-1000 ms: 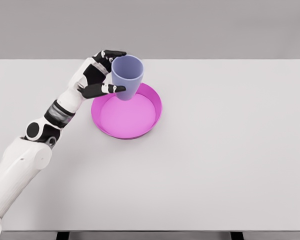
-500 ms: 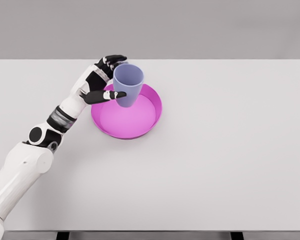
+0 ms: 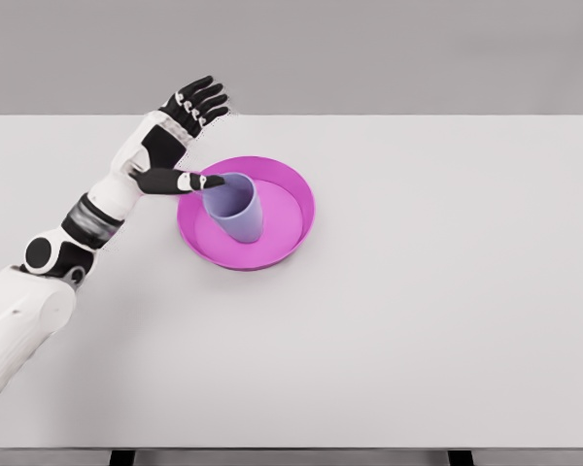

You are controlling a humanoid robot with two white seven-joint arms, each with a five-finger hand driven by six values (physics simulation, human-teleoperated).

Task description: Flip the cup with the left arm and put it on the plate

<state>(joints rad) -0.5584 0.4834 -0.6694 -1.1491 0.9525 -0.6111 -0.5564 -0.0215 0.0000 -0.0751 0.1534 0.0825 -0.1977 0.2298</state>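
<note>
Arm segments in white with dark joints come in from the lower left corner and stretch up and to the right across the pale grey tabletop (image 3: 447, 320). At the end of that arm the left hand (image 3: 175, 146) sits over the tabletop's far left part, just left of the plate. Its fingers (image 3: 202, 97) are spread and point up and away toward the tabletop's far edge, holding nothing. The black thumb (image 3: 180, 181) sticks out to the right, level with the cup's rim, and its tip lies at or just beside the rim's left edge; whether it actually touches cannot be told from this view.

Right of the hand lies the round magenta plate (image 3: 291, 204), a shallow dish with a raised rim, resting flat on the tabletop a little left of centre. The lavender-blue cup (image 3: 235, 216) leans to the left inside the plate, mouth up over the plate's left half, with its hollow interior showing from above. Its base sits on the plate's pink floor, near the middle. The cup narrows slightly toward the bottom.

Further right the tabletop runs on as a plain grey surface to its right edge, with a grey wall (image 3: 418, 49) behind it. No right arm shows anywhere in the head view.
</note>
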